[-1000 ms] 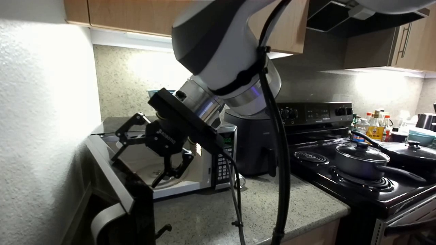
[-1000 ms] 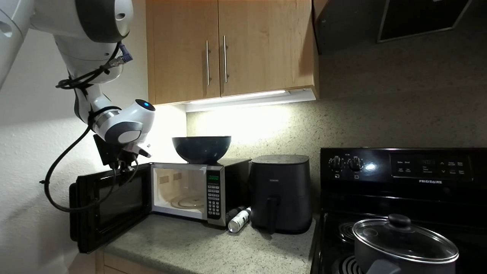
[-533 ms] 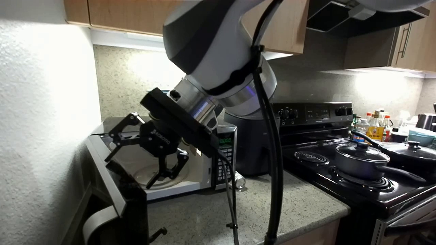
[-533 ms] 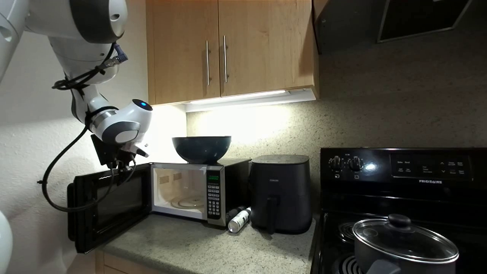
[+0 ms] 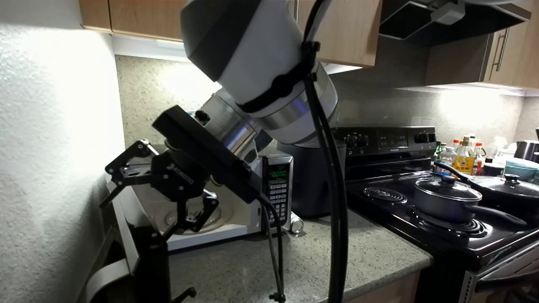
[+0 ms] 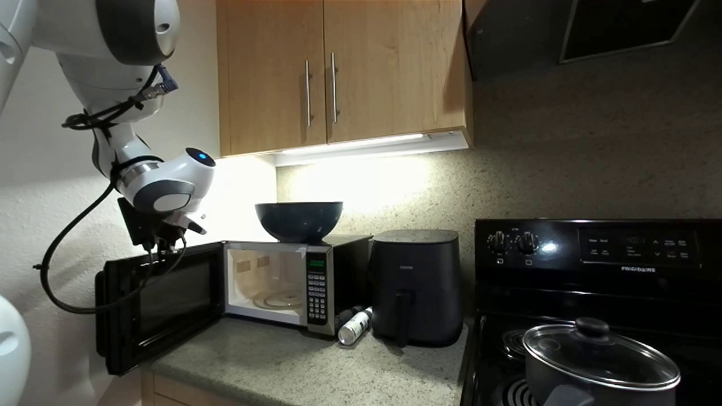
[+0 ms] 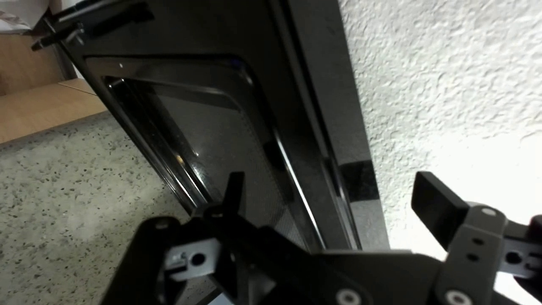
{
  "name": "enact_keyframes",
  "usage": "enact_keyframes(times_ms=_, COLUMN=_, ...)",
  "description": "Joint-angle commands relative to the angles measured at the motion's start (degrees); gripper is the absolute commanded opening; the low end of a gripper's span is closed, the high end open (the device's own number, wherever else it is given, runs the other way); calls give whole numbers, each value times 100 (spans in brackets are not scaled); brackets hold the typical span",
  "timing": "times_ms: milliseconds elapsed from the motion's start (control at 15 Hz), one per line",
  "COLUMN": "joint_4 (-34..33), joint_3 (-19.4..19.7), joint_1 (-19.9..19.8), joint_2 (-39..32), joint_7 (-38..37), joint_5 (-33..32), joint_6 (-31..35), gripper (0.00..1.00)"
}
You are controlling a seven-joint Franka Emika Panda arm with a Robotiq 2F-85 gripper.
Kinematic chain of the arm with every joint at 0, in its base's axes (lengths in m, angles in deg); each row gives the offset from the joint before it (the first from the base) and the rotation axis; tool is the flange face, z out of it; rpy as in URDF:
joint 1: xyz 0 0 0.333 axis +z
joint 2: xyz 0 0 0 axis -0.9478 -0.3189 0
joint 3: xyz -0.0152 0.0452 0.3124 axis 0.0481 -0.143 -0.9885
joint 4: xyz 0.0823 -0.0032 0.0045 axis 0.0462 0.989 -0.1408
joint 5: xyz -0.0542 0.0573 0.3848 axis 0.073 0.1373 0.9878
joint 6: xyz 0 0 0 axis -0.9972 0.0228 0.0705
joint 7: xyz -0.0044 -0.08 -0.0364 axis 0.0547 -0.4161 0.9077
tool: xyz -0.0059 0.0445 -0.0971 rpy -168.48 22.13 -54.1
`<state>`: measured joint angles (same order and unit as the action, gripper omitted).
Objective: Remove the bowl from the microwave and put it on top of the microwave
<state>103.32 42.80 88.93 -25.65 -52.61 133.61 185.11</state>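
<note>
The dark blue-black bowl [image 6: 299,221] sits upright on top of the microwave [image 6: 350,276]; in an exterior view the arm hides most of it. The microwave's door [image 6: 181,293] is swung out wide, and inside the cavity a glass turntable [image 6: 279,299] shows with nothing on it. My gripper [image 5: 132,222] is spread open at the door's upper edge. In the wrist view one fingertip [image 7: 233,190] stands over the door's inner face [image 7: 211,123] and the opposite one over the wall. Whether a finger touches the door I cannot tell. Nothing is held.
A white textured wall [image 7: 440,76] stands close behind the door. Beside the microwave are a spray can [image 6: 355,327] and a dark boxy appliance [image 6: 416,287]. Farther right, a lidded pot [image 6: 603,361] stands on the stove. Wooden cabinets [image 6: 389,73] hang overhead.
The open gripper and arm have moved left toward the wall in both exterior views. The microwave door has swung slightly farther outward with this motion. The bowl has stayed in place.
</note>
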Motion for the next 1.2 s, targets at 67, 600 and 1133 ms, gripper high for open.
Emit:
enact_keyframes(times_ms=67, joint_4=173, joint_3=473, joint_1=334, joint_2=24, joint_7=-402, joint_5=-379, joint_6=45, gripper=100)
enact_keyframes(times_ms=600, joint_4=183, joint_3=1211, joint_1=726, joint_2=-111, joint_7=-1814, joint_5=-1834, joint_6=831, gripper=100)
enact_keyframes(times_ms=1133, joint_4=72, joint_3=1057, joint_1=705, joint_2=-269, joint_7=-2287, joint_5=-1659, joint_6=3336, gripper=100)
